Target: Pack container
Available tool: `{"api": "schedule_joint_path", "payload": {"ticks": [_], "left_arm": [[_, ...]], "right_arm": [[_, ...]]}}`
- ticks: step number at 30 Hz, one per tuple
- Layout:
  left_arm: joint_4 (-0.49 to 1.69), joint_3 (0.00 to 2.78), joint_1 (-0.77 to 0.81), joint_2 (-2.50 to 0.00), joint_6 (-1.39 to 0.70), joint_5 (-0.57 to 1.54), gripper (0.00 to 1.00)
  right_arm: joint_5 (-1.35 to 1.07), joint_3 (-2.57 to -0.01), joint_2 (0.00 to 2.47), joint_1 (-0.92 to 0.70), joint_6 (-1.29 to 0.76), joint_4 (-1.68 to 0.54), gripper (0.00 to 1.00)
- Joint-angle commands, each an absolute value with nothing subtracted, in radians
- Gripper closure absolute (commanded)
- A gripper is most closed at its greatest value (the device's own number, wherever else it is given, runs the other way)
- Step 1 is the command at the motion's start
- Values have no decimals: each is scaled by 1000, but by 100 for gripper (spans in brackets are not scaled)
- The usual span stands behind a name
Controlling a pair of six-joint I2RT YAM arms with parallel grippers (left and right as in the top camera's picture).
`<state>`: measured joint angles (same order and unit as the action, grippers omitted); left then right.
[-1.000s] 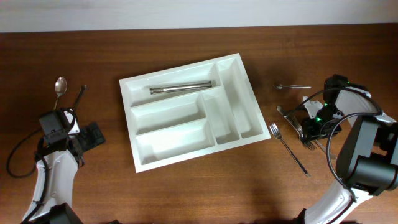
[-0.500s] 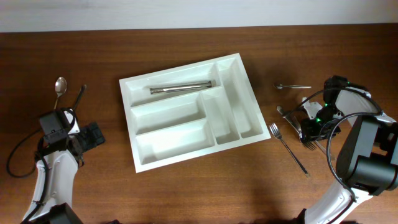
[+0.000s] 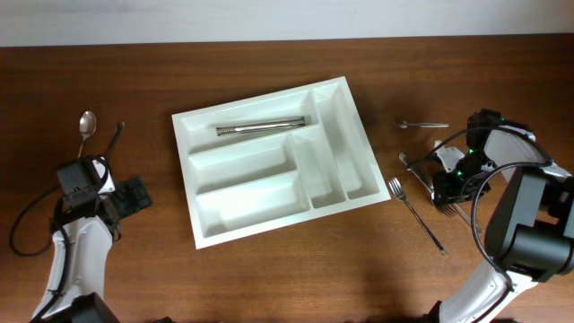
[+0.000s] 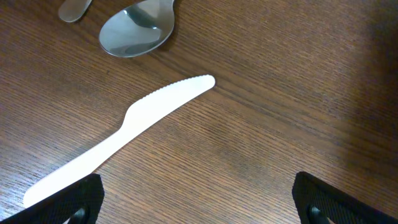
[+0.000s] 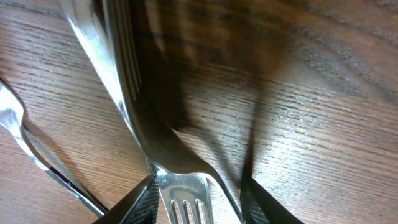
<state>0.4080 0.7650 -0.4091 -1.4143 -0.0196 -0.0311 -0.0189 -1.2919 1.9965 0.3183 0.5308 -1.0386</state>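
Observation:
The container (image 3: pixel 338 97), a large white tray with several compartments, lies tilted at the table's middle. One metal utensil (image 3: pixel 260 127) rests in its top long compartment. At the right, my right gripper (image 3: pixel 446 186) is down on a small pile of metal cutlery. In the right wrist view its fingers (image 5: pixel 140 202) stand part open around the head of a metal fork (image 5: pixel 189 196), whose handle runs away up the frame. My left gripper (image 3: pixel 134 196) stands open low over the wood at the far left. A white plastic knife (image 4: pixel 124 127) lies ahead of it, with nothing between the fingers (image 4: pixel 329 202).
A metal spoon (image 3: pixel 86 123) lies at the far left, and its bowl (image 4: pixel 137 31) shows beyond the plastic knife. At the right, a lone fork (image 3: pixel 414 213) and a small spoon (image 3: pixel 421 124) lie on the wood. Another utensil (image 5: pixel 25 137) lies left of the fork between my right fingers.

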Motion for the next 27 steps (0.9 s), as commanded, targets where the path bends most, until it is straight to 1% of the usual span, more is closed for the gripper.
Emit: {"api": "schedule_joint_path", "payload": {"ticks": [1,9,19,27], "left_arm": [[410,783,-414,-1419,-7,-34,1],[409,783,-414,-1419,-7,-34,1],[409,783,-414,-1419,-7,-34,1],[410,783,-414,-1419,-7,-34,1]], "right_arm": [[36,-1295,2004,336,554,-1004,57],[-72,-1295,2004,400,553,-963,57],[-76,-1294,2004,420,554,-955,57],[-20,-1295,2004,420,553,-908,57]]}}
